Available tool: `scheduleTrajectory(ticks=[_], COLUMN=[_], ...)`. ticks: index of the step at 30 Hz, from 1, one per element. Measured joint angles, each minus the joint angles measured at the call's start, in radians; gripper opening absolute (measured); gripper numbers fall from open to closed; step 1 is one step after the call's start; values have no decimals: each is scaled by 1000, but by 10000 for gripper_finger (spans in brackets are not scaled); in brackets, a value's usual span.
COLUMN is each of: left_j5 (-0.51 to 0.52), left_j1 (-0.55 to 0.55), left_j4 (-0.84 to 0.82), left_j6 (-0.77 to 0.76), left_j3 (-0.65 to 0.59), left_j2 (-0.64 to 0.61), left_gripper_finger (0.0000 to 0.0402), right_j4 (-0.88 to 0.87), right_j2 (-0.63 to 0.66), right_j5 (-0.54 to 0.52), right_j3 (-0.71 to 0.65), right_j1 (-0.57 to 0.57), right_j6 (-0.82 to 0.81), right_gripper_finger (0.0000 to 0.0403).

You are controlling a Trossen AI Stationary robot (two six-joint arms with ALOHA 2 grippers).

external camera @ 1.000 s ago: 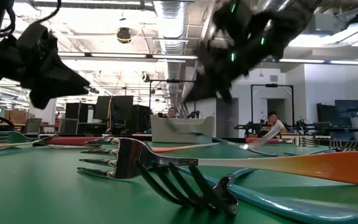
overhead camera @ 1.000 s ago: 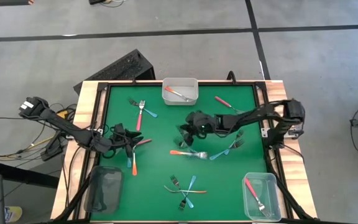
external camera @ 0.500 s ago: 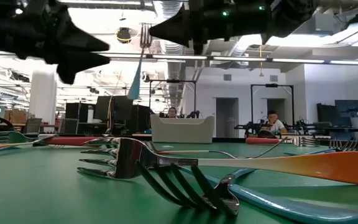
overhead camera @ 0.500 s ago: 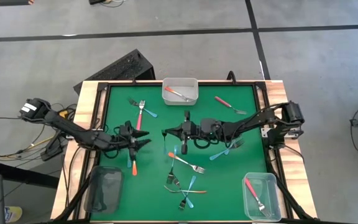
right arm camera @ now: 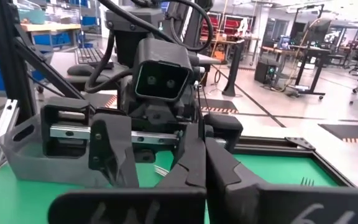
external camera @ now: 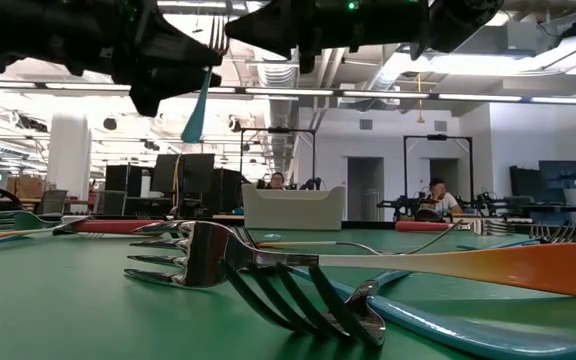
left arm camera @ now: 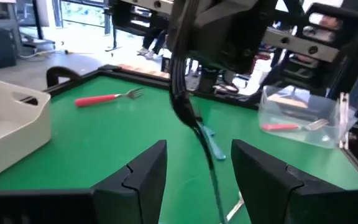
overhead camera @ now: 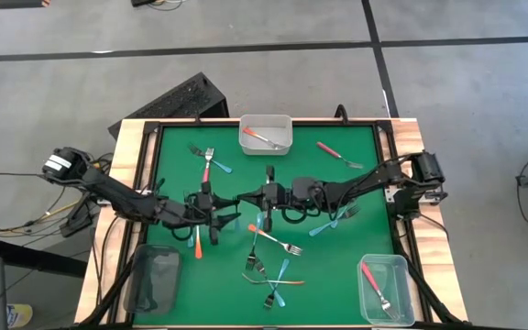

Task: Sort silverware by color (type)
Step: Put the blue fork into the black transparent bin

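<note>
The silverware here is small forks, and 1 light blue fork hangs in the air over the middle of the green counter, between the 2 arms. The right hand is closed on it near the tines, so the blue handle points down. The left hand faces it from just beside, its fingers spread apart and holding nothing; the blue handle hangs in front of that gap.

I judge this fork light and stiff, with a thin smooth handle that can slip or swing in a pinch. A good hold is on the handle, close below the right hand, across its flat side.

Further out, an orange fork lies just below the hands, and a cluster of blue and orange forks lies nearer the front edge. A white bin at the far edge holds 1 fork; a clear bin at the front right holds 1 red-pink fork.

I can read no brand, label or writing anywhere.
</note>
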State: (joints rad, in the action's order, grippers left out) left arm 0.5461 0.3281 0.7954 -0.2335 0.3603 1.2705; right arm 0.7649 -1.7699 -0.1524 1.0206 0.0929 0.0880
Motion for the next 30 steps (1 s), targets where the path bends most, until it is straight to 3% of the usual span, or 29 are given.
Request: scheduleTrajectory(ticks=[4, 9, 14, 17, 20, 25, 30], left_j5=[-29, -53, -83, -57, -28, 62, 92], left_j1=[-17, -24, 25, 89, 180, 405, 643], left_j4=[-27, -85, -219, -467, -836, -1370, -1541], left_j6=[-32, -89, -267, -385, -545, -982, -1404], left_j3=[-1, -1, 3, 55, 148, 267, 284], left_j2=[0, -4, -98, -203, -296, -339, -308], left_gripper_finger=[127, 20, 6, 3, 2, 1, 0], right_j4=[-4, -7, -24, -62, -92, -166, -233], right_j2=[0, 0, 2, 8, 11, 11, 11], right_j5=[0, 28, -37, -63, -113, -231, -281], right_j3=[0, -1, -1, -1, 0, 0, 0], right_j1=[0, 3, 6, 13, 21, 34, 39], right_j6=[4, 24, -42, -46, -47, -47, -70], right_gripper_finger=[8, 17, 58, 80, 94, 103, 104])
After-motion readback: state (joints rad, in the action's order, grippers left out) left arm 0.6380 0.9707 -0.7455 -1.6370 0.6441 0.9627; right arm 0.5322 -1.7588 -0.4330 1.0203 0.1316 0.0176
